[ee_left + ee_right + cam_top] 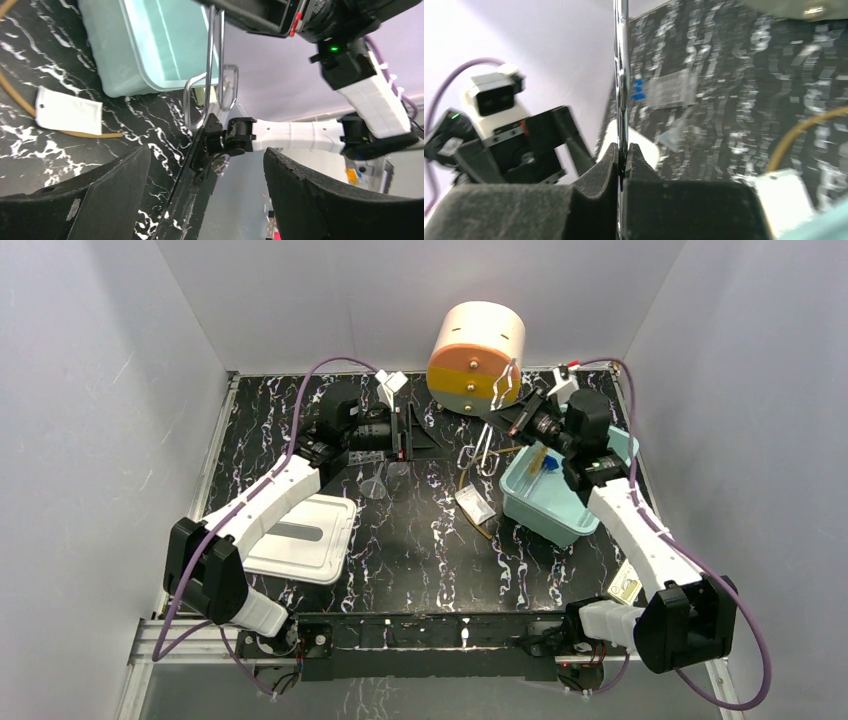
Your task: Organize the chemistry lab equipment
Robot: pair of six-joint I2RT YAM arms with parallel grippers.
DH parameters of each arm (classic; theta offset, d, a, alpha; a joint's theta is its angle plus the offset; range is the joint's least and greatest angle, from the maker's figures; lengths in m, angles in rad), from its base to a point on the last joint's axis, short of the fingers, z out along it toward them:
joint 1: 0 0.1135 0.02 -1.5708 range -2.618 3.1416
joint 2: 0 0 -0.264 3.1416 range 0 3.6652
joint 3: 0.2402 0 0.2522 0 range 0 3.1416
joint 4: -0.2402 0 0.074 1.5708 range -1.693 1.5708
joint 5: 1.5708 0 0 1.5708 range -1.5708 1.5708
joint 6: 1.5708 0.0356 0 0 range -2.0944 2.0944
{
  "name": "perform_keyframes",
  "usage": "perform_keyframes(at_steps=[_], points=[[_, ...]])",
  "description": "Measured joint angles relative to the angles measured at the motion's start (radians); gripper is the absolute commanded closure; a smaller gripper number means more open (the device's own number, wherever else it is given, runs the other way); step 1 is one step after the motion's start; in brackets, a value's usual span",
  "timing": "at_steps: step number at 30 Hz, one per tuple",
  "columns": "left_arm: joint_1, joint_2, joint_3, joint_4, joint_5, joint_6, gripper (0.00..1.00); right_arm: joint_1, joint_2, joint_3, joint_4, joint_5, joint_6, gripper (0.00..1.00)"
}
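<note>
Robot lab booth: white walls, marbled table, funnel.

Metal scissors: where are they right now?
Seen from above, the metal scissors hang right of centre, pinched in the right arm's fingers, between the round drawer unit behind and the teal bin on the right.

Metal scissors pinched in right claw.
</note>
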Motion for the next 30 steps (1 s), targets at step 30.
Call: perform_keyframes(at_steps=[30], points=[[0.005, -0.014, 0.019, -0.394, -0.277, 0.189, 0.16, -0.255, 0.179, 0.117, -0.745, 0.674, -0.448, 1.0]])
